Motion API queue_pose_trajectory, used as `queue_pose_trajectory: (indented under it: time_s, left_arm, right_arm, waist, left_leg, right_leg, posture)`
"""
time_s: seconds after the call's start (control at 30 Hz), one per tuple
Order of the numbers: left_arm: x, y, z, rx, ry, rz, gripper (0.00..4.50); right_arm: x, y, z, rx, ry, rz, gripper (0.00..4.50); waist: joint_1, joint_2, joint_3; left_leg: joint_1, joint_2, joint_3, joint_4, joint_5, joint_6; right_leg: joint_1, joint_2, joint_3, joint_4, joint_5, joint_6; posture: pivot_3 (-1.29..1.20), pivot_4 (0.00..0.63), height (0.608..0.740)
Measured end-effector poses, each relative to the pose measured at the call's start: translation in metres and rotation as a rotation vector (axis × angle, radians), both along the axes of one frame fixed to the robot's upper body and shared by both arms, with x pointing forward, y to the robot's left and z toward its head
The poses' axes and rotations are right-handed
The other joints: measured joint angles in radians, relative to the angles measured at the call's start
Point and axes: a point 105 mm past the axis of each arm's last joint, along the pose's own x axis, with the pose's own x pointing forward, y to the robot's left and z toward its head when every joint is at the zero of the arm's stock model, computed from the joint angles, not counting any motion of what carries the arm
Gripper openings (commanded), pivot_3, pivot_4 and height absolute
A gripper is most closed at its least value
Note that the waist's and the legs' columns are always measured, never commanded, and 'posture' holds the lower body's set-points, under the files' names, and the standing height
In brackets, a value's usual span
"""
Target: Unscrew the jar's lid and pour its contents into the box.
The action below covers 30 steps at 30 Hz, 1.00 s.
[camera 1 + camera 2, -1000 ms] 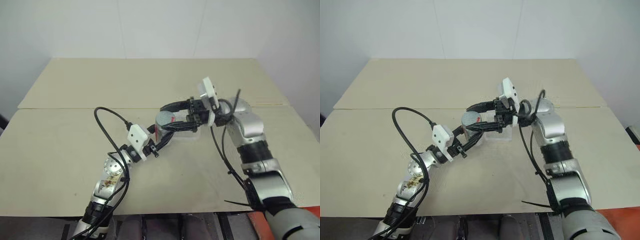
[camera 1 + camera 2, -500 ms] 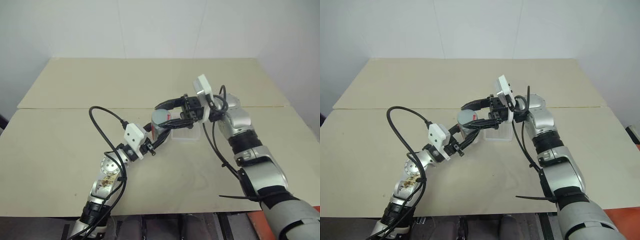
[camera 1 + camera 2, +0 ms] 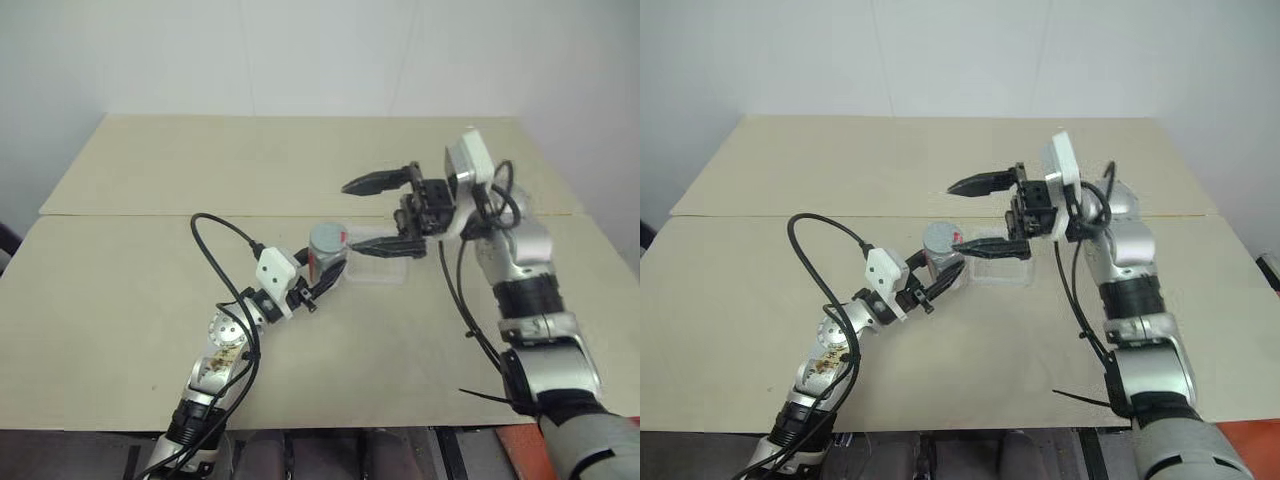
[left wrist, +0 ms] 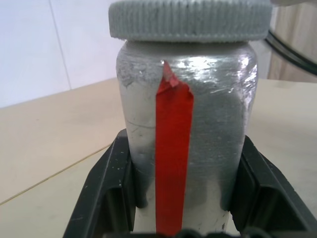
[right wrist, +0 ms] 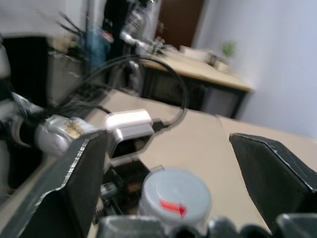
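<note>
jar (image 4: 185,129) between left gripper's (image 3: 322,283) fingers

Head stereo pair: high, facing forward-down over beige tabletop (image 3: 150,290). Left wrist view: level, very close on silvery jar with red tape strip (image 4: 185,134). Right wrist view: above its grey ribbed lid (image 5: 174,191), facing left. All share jar.

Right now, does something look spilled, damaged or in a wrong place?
Nothing spilled. The jar stands upright in the left end effector, lid on. One oddity: the red strip down its side is torn at the top.
</note>
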Motion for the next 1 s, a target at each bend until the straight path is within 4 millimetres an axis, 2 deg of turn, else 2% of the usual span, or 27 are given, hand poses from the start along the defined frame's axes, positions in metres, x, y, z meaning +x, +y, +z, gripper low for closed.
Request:
queue_pose_trajectory:
  time_s: [0.2, 0.3, 0.37, 0.5, 0.63, 1.0]
  left_arm:
    - [0.001, 0.002, 0.001, 0.000, -0.002, 0.014, 2.01]
    - [0.001, 0.002, 0.001, -0.001, -0.004, 0.022, 2.01]
    - [0.002, 0.002, 0.001, 0.000, -0.005, 0.026, 2.01]
    - [0.002, 0.002, 0.001, 0.003, -0.006, 0.028, 2.01]
    - [0.004, 0.001, 0.000, 0.002, -0.001, 0.025, 2.01]
    - [0.006, -0.001, 0.001, -0.002, -0.001, 0.021, 2.01]
  right_arm:
    - [-0.011, 0.017, 0.011, 0.049, -0.026, -0.344, 4.49]
    - [-0.021, 0.029, -0.006, 0.061, 0.030, -0.454, 4.49]
    - [-0.026, 0.034, -0.013, 0.094, 0.083, -0.494, 4.49]
    - [-0.033, 0.038, -0.008, 0.115, 0.057, -0.575, 4.49]
    - [-0.029, 0.040, -0.017, 0.107, 0.063, -0.647, 4.49]
    - [-0.015, 0.046, -0.034, 0.087, 0.115, -0.711, 4.49]
  waist:
    - [0.001, 0.000, 0.000]
    - [0.002, 0.000, 0.000]
    - [0.002, 0.000, 0.000]
    - [0.002, 0.000, 0.000]
    - [0.001, 0.000, 0.000]
    - [0.000, 0.000, 0.000]
  left_leg:
    - [0.000, 0.000, 0.000, -0.001, 0.003, -0.004]
    - [0.000, 0.000, 0.000, -0.001, 0.001, -0.002]
    - [0.000, -0.001, 0.000, 0.000, -0.001, 0.001]
    - [0.000, -0.002, 0.000, 0.000, -0.001, 0.002]
    - [0.000, -0.002, 0.000, 0.000, -0.001, 0.002]
    - [0.000, -0.002, -0.001, 0.000, -0.001, 0.002]
  right_leg:
    - [-0.002, 0.000, 0.000, -0.001, 0.000, 0.000]
    - [-0.002, 0.000, 0.000, -0.001, 0.000, 0.000]
    - [-0.002, 0.000, 0.001, -0.001, 0.000, 0.000]
    - [-0.001, 0.000, 0.000, -0.002, 0.000, 0.000]
    - [-0.001, 0.001, 0.000, -0.003, 0.000, 0.000]
    - [-0.001, 0.002, 0.000, -0.003, 0.000, 0.000]
  posture:
    - [0.00, 0.150, 0.740]
    - [0.00, 0.150, 0.740]
    - [0.00, 0.150, 0.740]
    - [0.00, 0.150, 0.740]
    - [0.00, 0.150, 0.740]
    - [0.00, 0.150, 0.740]
